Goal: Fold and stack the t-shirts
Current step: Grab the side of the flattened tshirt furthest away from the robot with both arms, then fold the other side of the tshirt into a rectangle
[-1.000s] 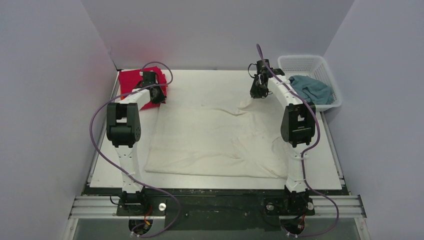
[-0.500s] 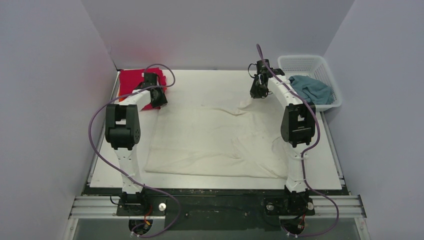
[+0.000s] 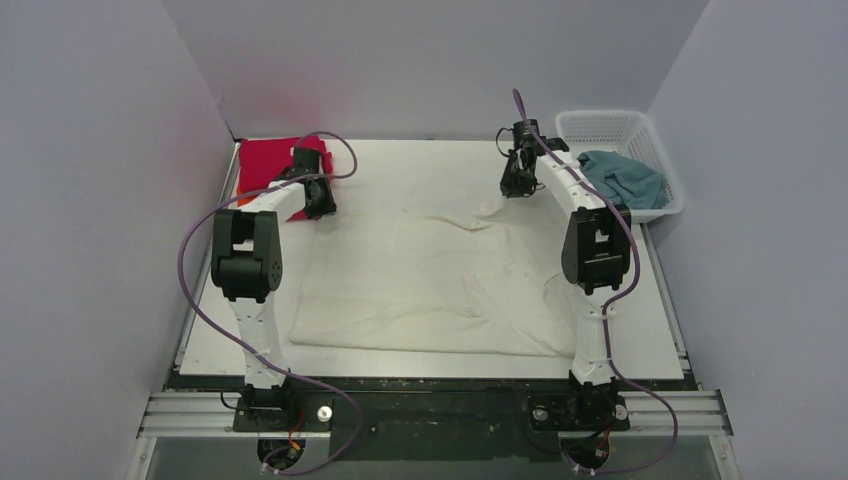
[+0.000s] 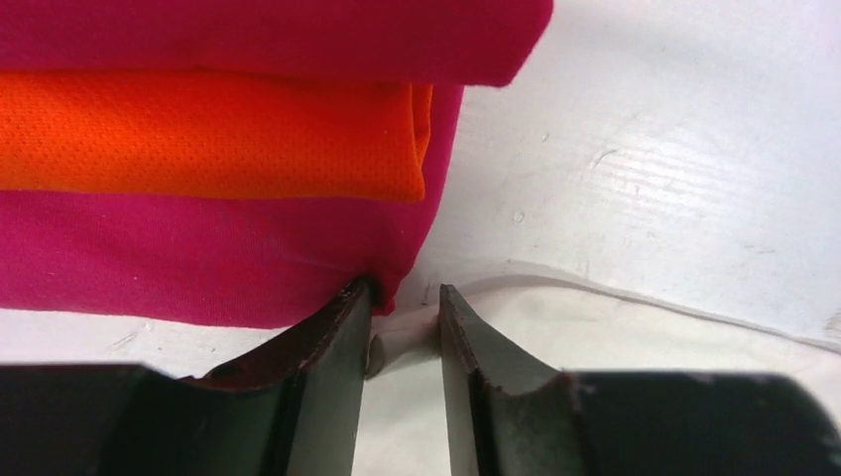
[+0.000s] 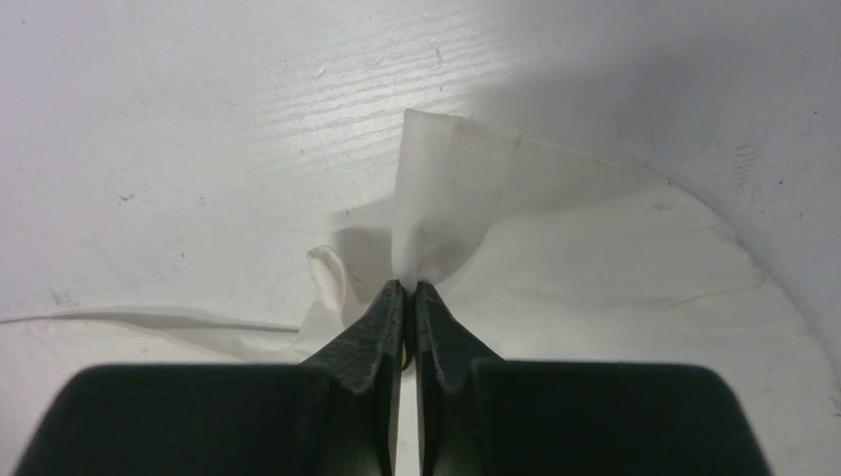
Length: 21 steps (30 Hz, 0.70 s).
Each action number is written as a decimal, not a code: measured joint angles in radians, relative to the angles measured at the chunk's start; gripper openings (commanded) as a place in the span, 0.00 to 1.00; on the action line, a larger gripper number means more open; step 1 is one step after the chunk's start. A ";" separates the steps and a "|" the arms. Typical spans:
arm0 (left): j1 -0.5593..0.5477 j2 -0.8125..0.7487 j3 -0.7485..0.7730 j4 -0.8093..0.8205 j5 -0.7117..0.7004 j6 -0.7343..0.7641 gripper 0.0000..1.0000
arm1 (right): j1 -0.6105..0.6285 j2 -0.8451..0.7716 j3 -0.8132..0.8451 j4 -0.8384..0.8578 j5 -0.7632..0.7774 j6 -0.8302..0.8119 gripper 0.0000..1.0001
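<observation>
A cream t-shirt [image 3: 430,270] lies spread flat across the middle of the table. My left gripper [image 3: 321,203] is at its far left corner, beside a folded stack with a magenta t-shirt [image 4: 198,268] and an orange one [image 4: 198,129]. Its jaws [image 4: 405,297] stand open, with a small roll of cream hem lying loose between them. My right gripper [image 3: 512,187] is at the far right corner, shut on a pinched peak of the cream cloth [image 5: 446,188]; in the wrist view its tips [image 5: 410,288] meet on the fabric. A grey-blue t-shirt [image 3: 620,178] lies crumpled in the basket.
A white mesh basket [image 3: 610,118] stands at the back right corner, off the board's edge. The folded stack [image 3: 265,160] fills the back left corner. Grey walls close in on both sides and behind. Purple cables loop off both arms.
My left gripper's jaws have parted, letting go of the cream corner, and the wrist has shifted slightly. The right gripper has kept its hold and place.
</observation>
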 measured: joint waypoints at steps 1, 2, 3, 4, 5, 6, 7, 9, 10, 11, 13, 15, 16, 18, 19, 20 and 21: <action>-0.004 0.000 0.000 -0.003 -0.010 0.005 0.26 | 0.000 0.000 -0.002 0.000 0.000 0.000 0.00; -0.007 0.000 0.000 -0.008 -0.018 0.010 0.17 | 0.000 0.000 -0.003 0.000 0.000 0.000 0.00; -0.009 0.000 0.000 -0.013 -0.022 0.014 0.13 | 0.000 0.000 -0.005 0.000 0.000 0.000 0.00; -0.011 0.000 0.000 -0.020 -0.029 0.022 0.05 | 0.000 0.000 -0.009 0.000 0.000 0.000 0.00; -0.012 0.000 0.000 -0.026 -0.032 0.021 0.02 | 0.000 0.000 -0.013 0.000 0.000 0.000 0.00; -0.013 0.000 0.000 -0.030 -0.034 0.021 0.00 | 0.000 0.000 -0.016 0.001 0.000 0.000 0.00; -0.013 0.000 0.000 -0.032 -0.035 0.020 0.00 | 0.000 0.000 -0.020 0.000 0.000 0.000 0.00; -0.014 -0.002 0.000 -0.036 -0.035 0.022 0.00 | 0.000 0.000 -0.027 0.000 0.000 0.000 0.00; -0.015 -0.004 0.000 -0.040 -0.035 0.022 0.00 | 0.000 0.000 -0.031 0.000 0.000 -0.001 0.00; -0.016 -0.006 -0.002 -0.044 -0.035 0.022 0.00 | 0.000 0.000 -0.035 0.000 0.000 -0.001 0.00; -0.021 -0.013 -0.010 -0.048 -0.039 0.022 0.00 | 0.000 0.000 -0.039 0.000 0.000 -0.003 0.00; -0.028 -0.026 -0.024 -0.057 -0.041 0.022 0.00 | 0.000 -0.001 -0.043 0.000 0.000 -0.003 0.00; -0.032 -0.032 -0.031 -0.061 -0.042 0.022 0.00 | 0.000 -0.001 -0.045 0.000 0.000 -0.003 0.00; -0.038 -0.050 -0.049 -0.066 -0.044 0.021 0.00 | 0.000 -0.004 -0.051 0.000 0.000 -0.003 0.00; -0.040 -0.061 -0.060 -0.067 -0.045 0.021 0.00 | 0.000 -0.006 -0.055 0.001 0.000 -0.004 0.00; -0.042 -0.073 -0.070 -0.068 -0.046 0.020 0.00 | 0.000 -0.009 -0.059 0.000 0.000 -0.004 0.00; -0.044 -0.082 -0.078 -0.071 -0.047 0.019 0.00 | 0.000 -0.012 -0.063 0.000 0.000 -0.004 0.00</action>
